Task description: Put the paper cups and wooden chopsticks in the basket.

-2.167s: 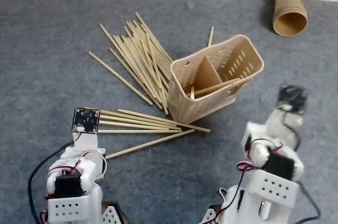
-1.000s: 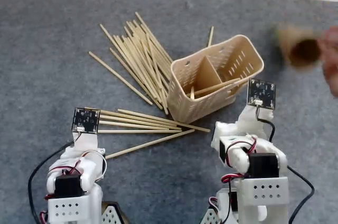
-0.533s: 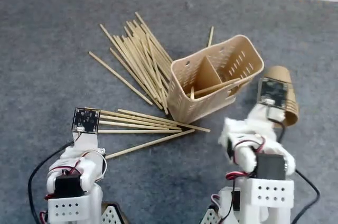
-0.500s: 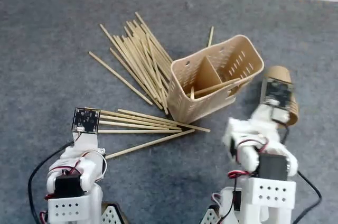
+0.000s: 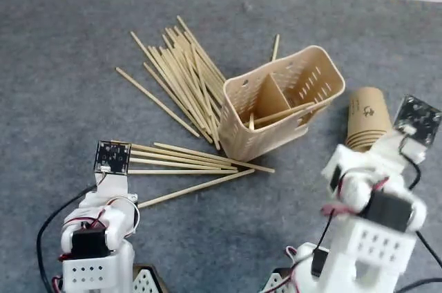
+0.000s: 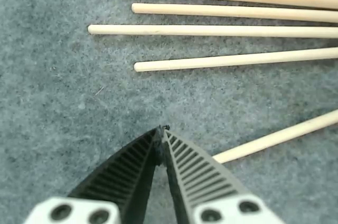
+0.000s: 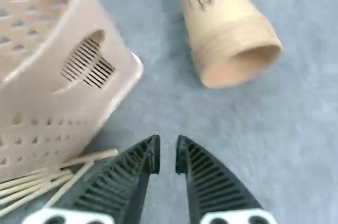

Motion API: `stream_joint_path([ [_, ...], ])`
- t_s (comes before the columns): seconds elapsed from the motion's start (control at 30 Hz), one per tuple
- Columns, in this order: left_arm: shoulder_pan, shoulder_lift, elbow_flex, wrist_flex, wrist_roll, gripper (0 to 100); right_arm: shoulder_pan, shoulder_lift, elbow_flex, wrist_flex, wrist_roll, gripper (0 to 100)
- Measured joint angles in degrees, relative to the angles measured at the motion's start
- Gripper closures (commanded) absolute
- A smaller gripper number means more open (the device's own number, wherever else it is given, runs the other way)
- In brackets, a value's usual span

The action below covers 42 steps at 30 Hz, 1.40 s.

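Note:
A beige slotted basket (image 5: 304,75) stands mid-table with a couple of wooden chopsticks (image 5: 283,113) inside. A nested stack of paper cups (image 5: 365,119) lies on its side just right of the basket, also seen in the right wrist view as cups (image 7: 227,39) beyond the basket (image 7: 58,65). My right gripper (image 7: 165,155) hovers over the mat short of the cups, narrowly open and holding nothing. Many chopsticks (image 5: 181,75) are piled left of the basket. My left gripper (image 6: 161,131) is shut and holding nothing, close to several loose chopsticks (image 6: 222,31).
The grey mat (image 5: 62,65) has free room at the left and in front of the basket. One stray chopstick (image 5: 275,48) lies behind the basket. A few chopstick ends (image 7: 53,182) poke out by the basket's base. The mat's back edge meets a pale wall.
The paper cups went from the back right corner, carried by a person's hand, to beside the basket. The right arm swung left, then back right, ending higher. The left arm stayed still.

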Motion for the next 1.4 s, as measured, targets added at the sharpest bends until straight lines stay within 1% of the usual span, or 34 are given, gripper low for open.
stream_joint_path([
  [0.07, 0.0, 0.0, 0.0, 0.0, 0.0, 99, 4.31, 4.66, -4.22, 1.14, -0.18, 89.9],
  [0.13, 0.0, 0.0, 0.0, 0.0, 0.0, 99, 8.0, 8.26, -10.73, 3.25, -0.18, 85.4],
  [0.2, 0.0, 0.0, 0.0, 0.0, 0.0, 99, 9.14, 11.52, -15.47, 5.98, -0.44, 81.8],
  [0.27, 0.0, 0.0, 0.0, 0.0, 0.0, 99, 9.49, 15.21, -16.97, 6.95, -1.67, 81.3],
  [0.33, 0.0, 0.0, 0.0, 0.0, 0.0, 99, 10.2, 18.55, -17.41, 6.95, -4.04, 81.3],
  [0.47, 0.0, 0.0, 0.0, 0.0, 0.0, 99, 9.93, 22.15, -17.49, 3.96, -5.45, 81.3],
  [0.73, 0.0, 0.0, 0.0, 0.0, 0.0, 99, 9.93, 23.3, -6.77, -11.34, -5.8, 81.3],
  [1.0, 0.0, 0.0, 0.0, 0.0, 0.0, 99, 3.69, 23.3, 7.3, -29.8, -6.33, 81.4],
  [1.1, 0.0, 0.0, 0.0, 0.0, 0.0, 99, 2.99, 23.3, 9.85, -36.4, -8.88, 81.4],
  [1.3, 0.0, 0.0, 0.0, 0.0, 0.0, 99, 2.64, 23.74, 13.36, -45.98, -9.49, 81.4],
  [1.4, 0.0, 0.0, 0.0, 0.0, 0.0, 99, 2.55, 26.81, 13.45, -48.7, -9.58, 81.4],
])
